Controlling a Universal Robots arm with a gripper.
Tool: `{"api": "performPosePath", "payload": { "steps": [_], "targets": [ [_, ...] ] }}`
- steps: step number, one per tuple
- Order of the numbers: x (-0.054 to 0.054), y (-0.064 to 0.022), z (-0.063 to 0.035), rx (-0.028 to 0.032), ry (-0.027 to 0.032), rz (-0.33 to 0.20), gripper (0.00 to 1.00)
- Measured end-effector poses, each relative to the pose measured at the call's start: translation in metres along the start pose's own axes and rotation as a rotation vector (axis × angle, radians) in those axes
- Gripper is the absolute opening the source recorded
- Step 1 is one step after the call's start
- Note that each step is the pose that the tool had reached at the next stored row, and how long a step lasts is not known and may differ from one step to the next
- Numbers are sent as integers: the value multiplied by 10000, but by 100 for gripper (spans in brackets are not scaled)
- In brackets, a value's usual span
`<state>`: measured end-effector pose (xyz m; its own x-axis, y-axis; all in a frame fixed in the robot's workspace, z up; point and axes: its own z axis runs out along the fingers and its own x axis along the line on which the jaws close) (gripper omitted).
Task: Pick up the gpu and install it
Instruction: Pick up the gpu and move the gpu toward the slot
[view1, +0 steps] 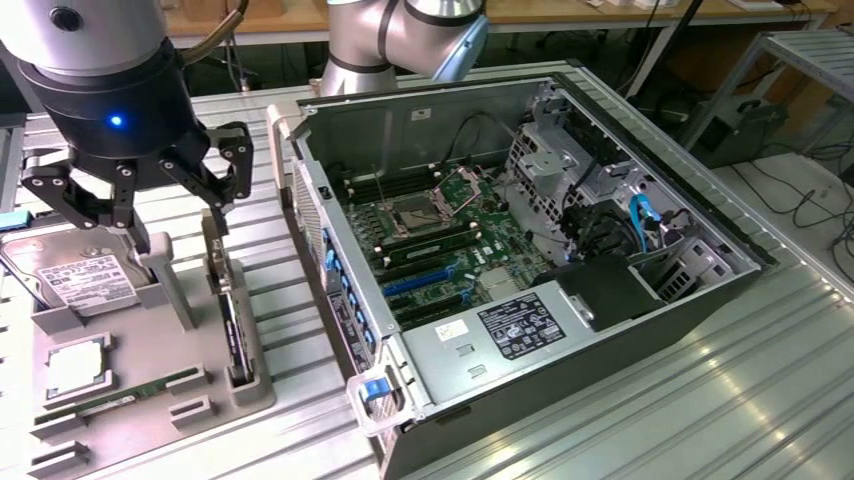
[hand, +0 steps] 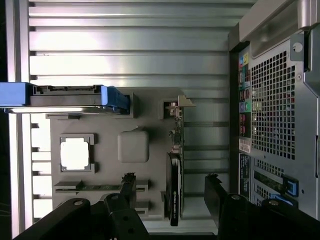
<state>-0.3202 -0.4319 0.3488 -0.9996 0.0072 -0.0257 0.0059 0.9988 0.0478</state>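
Arm (view1: 114, 90) pointing down, jaws spread wide, empty, above upright gpu (view1: 232, 310)

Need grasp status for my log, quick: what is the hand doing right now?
Hand: open, holding nothing, above the gpu.

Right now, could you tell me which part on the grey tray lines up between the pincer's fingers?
The gpu, the thin dark fan card on edge nearest the computer case; the hard drive and memory stick lie aside.
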Motion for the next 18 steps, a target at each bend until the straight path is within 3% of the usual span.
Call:
{"api": "performPosePath", "payload": {
  "steps": [13, 18],
  "targets": [
    [2, -19, 89, -2, 2, -9, 66],
    [0, -63, 114, -2, 16, -24, 66]
  ]
}}
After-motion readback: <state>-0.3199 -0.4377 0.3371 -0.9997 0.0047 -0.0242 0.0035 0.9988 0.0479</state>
